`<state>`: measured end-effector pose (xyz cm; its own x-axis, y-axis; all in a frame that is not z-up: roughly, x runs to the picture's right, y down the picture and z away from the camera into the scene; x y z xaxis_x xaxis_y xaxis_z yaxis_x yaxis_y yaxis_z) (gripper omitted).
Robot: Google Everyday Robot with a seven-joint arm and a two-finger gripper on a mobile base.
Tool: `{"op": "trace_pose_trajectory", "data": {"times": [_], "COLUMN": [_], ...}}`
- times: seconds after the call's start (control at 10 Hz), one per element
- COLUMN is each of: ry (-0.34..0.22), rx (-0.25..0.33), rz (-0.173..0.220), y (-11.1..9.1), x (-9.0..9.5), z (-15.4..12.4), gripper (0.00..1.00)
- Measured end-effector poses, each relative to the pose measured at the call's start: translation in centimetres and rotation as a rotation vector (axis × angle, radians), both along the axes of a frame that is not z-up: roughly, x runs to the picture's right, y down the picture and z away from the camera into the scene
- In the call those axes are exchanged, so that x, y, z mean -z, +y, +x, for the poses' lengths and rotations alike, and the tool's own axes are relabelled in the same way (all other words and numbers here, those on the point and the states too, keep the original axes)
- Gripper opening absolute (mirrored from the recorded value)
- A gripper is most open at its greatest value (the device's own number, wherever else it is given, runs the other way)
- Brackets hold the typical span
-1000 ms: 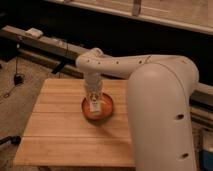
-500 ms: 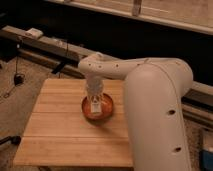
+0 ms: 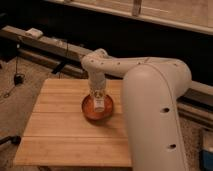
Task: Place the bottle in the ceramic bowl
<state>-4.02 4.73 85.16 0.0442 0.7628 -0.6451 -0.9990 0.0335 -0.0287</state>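
The orange-terracotta ceramic bowl (image 3: 91, 111) sits near the middle of the wooden table (image 3: 60, 130). My gripper (image 3: 97, 95) hangs straight down over the bowl from the white arm. The small whitish bottle (image 3: 99, 103) with a pale label stands upright inside the bowl, directly under the gripper and touching it.
The large white arm and shoulder (image 3: 155, 100) fill the right side and cover the table's right edge. A long bench or rail (image 3: 45, 45) runs behind the table. Cables and a dark object (image 3: 19, 78) lie on the floor at left.
The arm has shifted slightly; the gripper has moved a little to the right over the bowl.
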Motion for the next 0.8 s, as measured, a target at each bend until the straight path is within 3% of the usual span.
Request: {"op": "trace_pose_trajectory", "data": {"times": [0.4,0.8], "ry": [-0.043,-0.041], "rx": [-0.018,-0.020], "rz": [0.000,0.002], "y": [0.99,0.98], "x": [0.05,0.01], "z": [-0.94,-0.73], "gripper": [0.80,0.80]}}
